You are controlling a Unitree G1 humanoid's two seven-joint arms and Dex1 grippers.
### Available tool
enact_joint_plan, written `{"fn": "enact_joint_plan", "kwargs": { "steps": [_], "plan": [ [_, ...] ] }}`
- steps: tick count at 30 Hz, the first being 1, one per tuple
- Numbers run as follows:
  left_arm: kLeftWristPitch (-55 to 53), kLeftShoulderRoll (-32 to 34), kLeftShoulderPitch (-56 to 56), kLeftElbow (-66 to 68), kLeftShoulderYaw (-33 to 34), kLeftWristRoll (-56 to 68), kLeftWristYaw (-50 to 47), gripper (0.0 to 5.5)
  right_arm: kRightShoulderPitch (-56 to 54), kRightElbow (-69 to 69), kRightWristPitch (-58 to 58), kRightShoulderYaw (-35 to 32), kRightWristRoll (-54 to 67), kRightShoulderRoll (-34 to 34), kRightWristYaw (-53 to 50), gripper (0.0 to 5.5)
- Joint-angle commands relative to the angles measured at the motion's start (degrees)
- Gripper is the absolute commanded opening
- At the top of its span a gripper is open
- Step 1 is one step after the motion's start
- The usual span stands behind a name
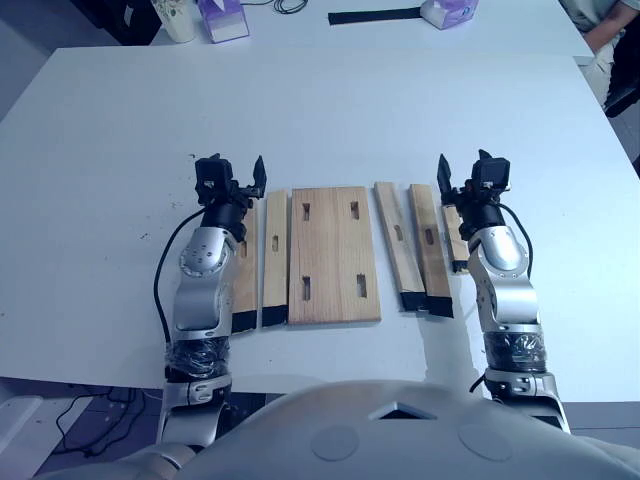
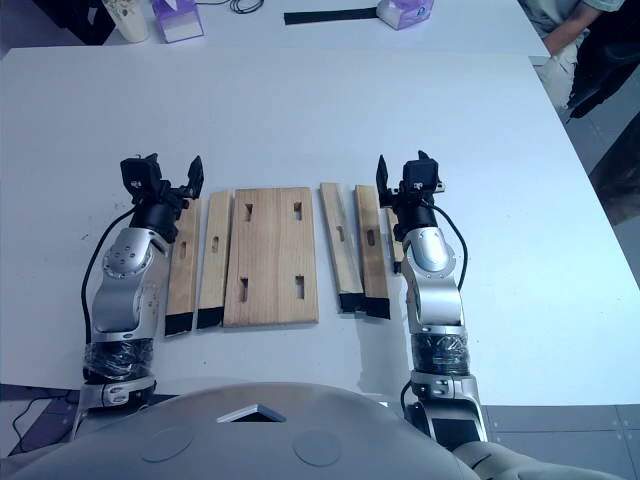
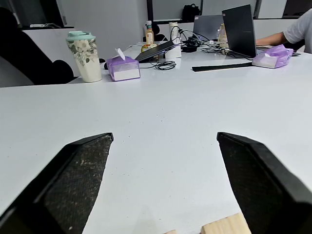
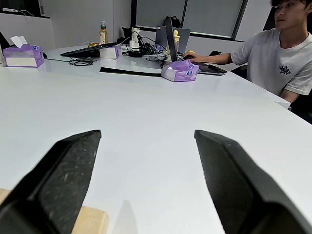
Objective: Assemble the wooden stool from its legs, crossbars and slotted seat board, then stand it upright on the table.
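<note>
The white table (image 1: pixel 330 110) carries every part. The board (image 1: pixel 333 255) lies flat on it, close to the robot, with its long sides running away from the robot and four slots cut through it.

Left of the board lie two slats, side by side and parallel to it. The inner slat (image 1: pixel 275 255) is just beside the board's edge and shows one slot. The outer slat (image 1: pixel 246 290) is one place farther left, partly under the left arm. Both have black near ends.

Right of the board lie three more pieces, also black at the near end. The first slat (image 1: pixel 396 255) leans slightly away from the board's edge and has a slot. The second slat (image 1: pixel 431 260), also slotted, is beside it, and their near ends meet. The short piece (image 1: pixel 453 240) is farthest from the board, half hidden by the right arm.

The left gripper (image 1: pixel 236 172) is level with the board's far edge, above the outer slat's far end. Its fingers are spread wide and hold nothing. The right gripper (image 1: pixel 466 172) mirrors it on the board's other side, over the short piece's far end, equally spread and empty.

Far beyond the board are a cup (image 1: pixel 178 18), a purple tissue box (image 1: pixel 224 18), a black strip (image 1: pixel 375 16) and a second tissue box (image 1: pixel 448 12).
</note>
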State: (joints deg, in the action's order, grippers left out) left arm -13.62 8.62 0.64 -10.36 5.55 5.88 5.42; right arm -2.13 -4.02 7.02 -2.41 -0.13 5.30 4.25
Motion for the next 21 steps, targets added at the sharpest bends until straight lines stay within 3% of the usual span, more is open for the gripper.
{"fn": "enact_joint_plan", "kwargs": {
  "steps": [1,21],
  "plan": [
    [-0.7,0.1,-0.4,0.0,0.1,0.0,0.2,3.98,0.2,-0.5,-0.2,0.2,-0.1,-0.2,-0.5,3.53],
    [-2.8,-0.1,-1.0,-1.3,-0.2,-0.2,-0.3,3.98,0.2,-1.1,0.7,0.3,0.0,-0.3,-0.6,3.53]
  ]
}}
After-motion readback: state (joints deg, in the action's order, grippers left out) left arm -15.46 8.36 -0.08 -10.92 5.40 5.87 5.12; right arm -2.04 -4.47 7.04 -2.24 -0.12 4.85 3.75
